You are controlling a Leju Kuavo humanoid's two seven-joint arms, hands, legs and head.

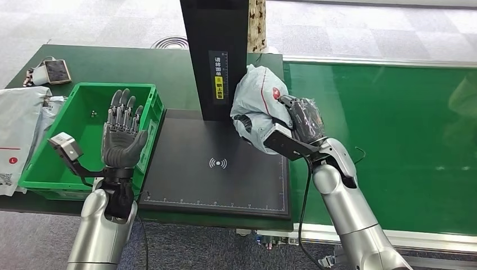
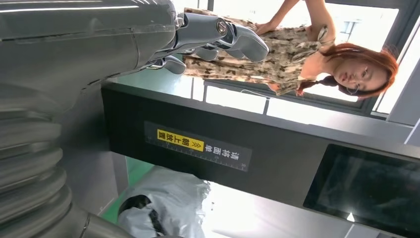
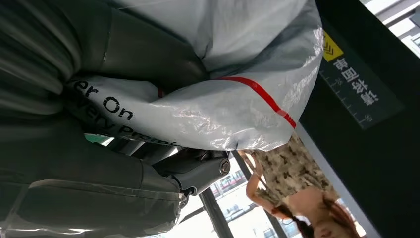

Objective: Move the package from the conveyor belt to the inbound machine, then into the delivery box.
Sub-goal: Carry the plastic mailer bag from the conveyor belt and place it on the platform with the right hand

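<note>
The grey plastic package (image 1: 256,101) sits in my right hand (image 1: 295,121), fingers wrapped around it, held up above the right edge of the black scanning plate (image 1: 219,185) and just beside the machine's dark upright column (image 1: 216,56). The green conveyor belt (image 1: 394,140) stretches off to my right. My left hand (image 1: 121,132) is raised over the green delivery box (image 1: 67,180), palm toward me, fingers up, holding nothing. Past the box lie white mailers (image 1: 17,124) and a phone (image 1: 56,71). Behind the column stands a person (image 2: 297,54) in a patterned dress.
</note>
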